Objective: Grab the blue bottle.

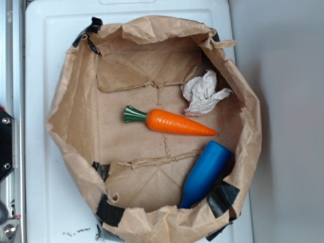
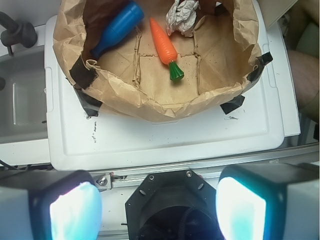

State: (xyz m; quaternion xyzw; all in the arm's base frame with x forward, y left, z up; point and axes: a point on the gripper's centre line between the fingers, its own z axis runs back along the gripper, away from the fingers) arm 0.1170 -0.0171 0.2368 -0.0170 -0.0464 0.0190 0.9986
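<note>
The blue bottle [image 1: 206,173] lies slanted against the paper bag's wall [image 1: 66,147] at five o'clock, neck downward, while the gripper [image 2: 159,205] hangs spread wide, grasping nothing, well short of it.

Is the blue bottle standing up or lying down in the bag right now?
Lying down. The blue bottle rests on its side against the paper bag's wall, narrow neck pointing toward the taped rim, apart from the carrot.

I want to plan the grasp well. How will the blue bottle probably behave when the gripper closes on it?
The blue bottle looks smooth and glossy, so the gripper may slip on it. It lies on its side and its body is round, so it could roll. It rests against the paper bag wall, which may limit that.
</note>
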